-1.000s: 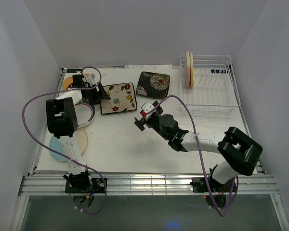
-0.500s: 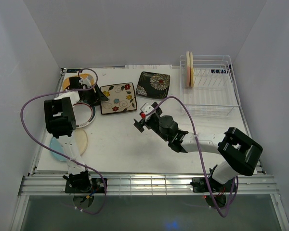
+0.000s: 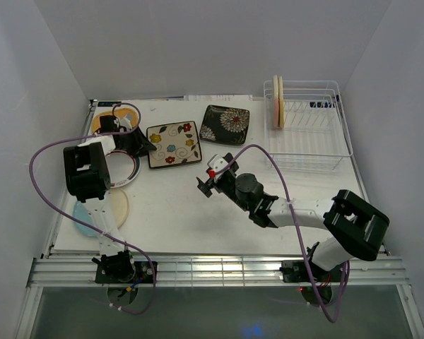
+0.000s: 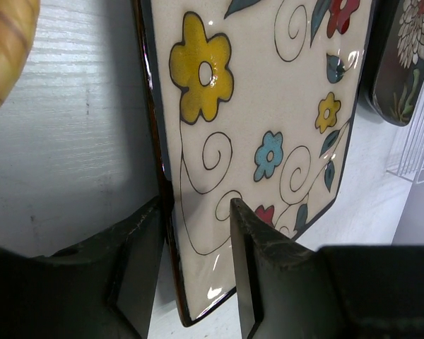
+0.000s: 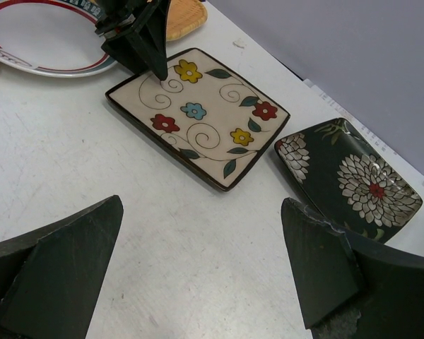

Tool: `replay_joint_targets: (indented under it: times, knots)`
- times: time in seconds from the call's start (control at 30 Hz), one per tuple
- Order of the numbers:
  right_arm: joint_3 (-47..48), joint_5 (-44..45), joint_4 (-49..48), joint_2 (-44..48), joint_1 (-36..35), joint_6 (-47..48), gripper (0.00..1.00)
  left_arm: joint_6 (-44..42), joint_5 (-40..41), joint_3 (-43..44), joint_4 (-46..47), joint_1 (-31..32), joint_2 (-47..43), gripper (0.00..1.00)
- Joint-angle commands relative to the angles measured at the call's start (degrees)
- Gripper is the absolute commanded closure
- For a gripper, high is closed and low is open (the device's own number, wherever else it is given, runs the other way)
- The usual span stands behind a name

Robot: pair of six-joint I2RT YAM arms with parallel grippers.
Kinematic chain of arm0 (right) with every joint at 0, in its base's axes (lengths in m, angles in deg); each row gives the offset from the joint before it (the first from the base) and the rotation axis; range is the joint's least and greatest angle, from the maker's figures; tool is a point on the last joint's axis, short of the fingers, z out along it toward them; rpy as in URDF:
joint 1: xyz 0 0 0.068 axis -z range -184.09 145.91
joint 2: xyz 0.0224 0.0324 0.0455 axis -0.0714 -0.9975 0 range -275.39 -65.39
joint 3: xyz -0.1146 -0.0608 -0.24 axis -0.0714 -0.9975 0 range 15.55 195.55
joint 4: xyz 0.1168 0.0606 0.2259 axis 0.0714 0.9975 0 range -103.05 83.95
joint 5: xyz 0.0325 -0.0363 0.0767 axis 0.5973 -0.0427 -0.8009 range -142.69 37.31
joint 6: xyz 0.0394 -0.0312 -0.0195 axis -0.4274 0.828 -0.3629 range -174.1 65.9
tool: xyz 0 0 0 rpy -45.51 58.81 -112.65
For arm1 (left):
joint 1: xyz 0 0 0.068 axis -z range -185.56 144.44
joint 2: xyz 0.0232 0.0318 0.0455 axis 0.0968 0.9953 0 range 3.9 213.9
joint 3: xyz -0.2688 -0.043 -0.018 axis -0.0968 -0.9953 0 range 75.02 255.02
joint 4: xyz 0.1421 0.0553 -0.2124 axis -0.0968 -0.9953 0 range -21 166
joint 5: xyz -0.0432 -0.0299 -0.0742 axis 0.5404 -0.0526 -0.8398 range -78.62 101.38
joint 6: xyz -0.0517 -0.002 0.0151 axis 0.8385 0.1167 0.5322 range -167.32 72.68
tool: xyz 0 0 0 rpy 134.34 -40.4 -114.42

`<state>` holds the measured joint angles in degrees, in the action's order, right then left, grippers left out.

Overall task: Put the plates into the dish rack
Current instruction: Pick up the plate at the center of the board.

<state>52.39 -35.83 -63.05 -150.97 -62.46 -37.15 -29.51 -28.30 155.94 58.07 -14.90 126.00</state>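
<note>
Several plates lie flat far left on the tabletop (image 3: 177,212), incl. a round white plate (image 3: 131,167). Left end effector (image 4: 196,240) is part open, fingers astride the left rim of the cream floral plate (image 3: 174,144), no squeeze evident. Glazed ceramic, I'd guess: stiff, heavyish, slick, chippable, so bite deep on that raised rim. Right end effector (image 3: 210,174) hangs wide open & empty, near the black floral plate (image 3: 225,124). Dish rack (image 3: 345,123), far right, holds two round plates (image 3: 277,102) upright.
</note>
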Motion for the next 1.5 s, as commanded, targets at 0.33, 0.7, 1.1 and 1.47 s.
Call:
replay_joint_targets:
  times: [0.33,0.7,1.1,1.47]
  knots:
    - [-3.6,3.2,-6.5,2.6,-2.2,0.0,0.02,0.0,-1.5,-1.9,-0.9,-1.2,-0.7,0.69]
    - [-1.3,2.4,-7.4,-2.0,-3.9,8.6,0.02,-0.9,-1.8,-3.9,0.1,-1.4,-4.6,0.91]
    - [5.3,-4.6,-2.5,-9.8,-4.6,20.2,0.02,-1.5,-3.2,-4.7,-0.4,-1.4,-7.3,1.00]
    - [14.1,-2.4,1.7,-19.5,-6.3,30.1,0.02,-3.1,-4.5,-5.3,-2.7,-1.4,-10.9,1.00]
